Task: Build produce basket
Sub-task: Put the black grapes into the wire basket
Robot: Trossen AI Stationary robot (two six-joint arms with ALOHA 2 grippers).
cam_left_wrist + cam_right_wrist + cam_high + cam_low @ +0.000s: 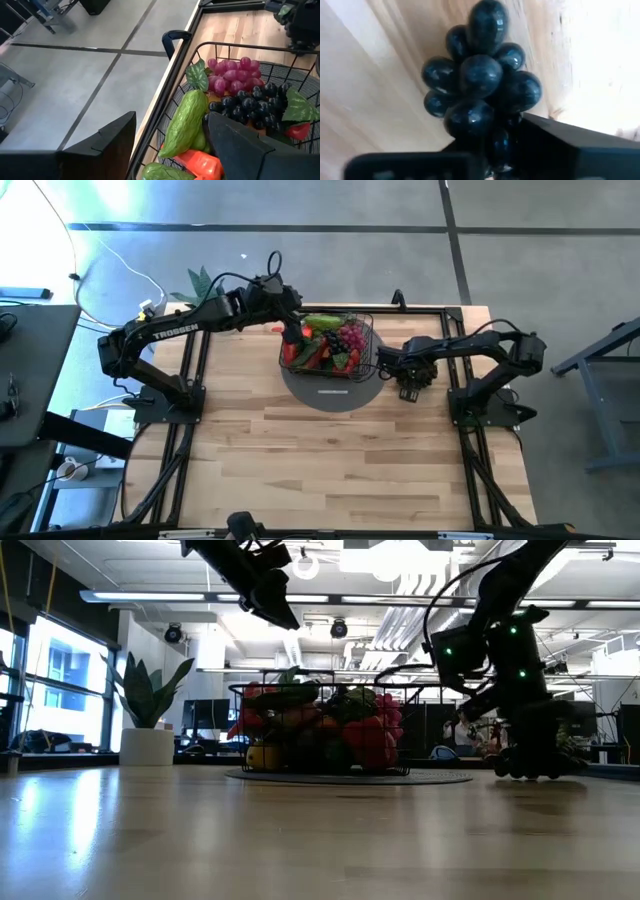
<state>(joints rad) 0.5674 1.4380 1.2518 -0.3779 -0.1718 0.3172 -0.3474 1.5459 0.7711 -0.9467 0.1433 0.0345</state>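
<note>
Where things sit around the basket

The basket [330,345] stands on a round mat [330,392] near the far edge of the table [330,470], with the produce [325,345] piled inside it. The left gripper [293,332] hangs over the basket's left side. The right gripper [410,388] is down on the table just right of the basket, around a bunch of grapes [480,80]. A potted plant [150,710] stands left of the basket.
</note>
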